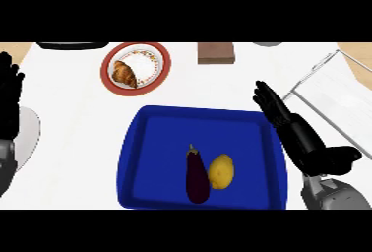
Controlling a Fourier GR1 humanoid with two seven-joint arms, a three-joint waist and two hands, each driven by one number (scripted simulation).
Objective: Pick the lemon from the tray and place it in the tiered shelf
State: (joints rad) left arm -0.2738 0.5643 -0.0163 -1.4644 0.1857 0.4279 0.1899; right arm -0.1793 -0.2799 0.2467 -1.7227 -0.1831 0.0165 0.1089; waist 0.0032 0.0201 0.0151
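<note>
The lemon (pixel 222 171) touches the eggplant (pixel 197 177) in our tray (pixel 133 147). At its 3 o'clock, our right hand (pixel 298 134) shows fingers pressed together.

You get one view, from the head, looking steeply down on the counter (pixel 73 147), close in, blue tray (pixel 167 147) filling your lower middle, tiered shelf (pixel 341 98) cut by your right edge.

Black left hand (pixel 7 103), black right hand (pixel 299 138), grey forearms (pixel 335 194).

No words or numbers can be read; labels neither (the plate (pixel 166 59) bears only pattern).
</note>
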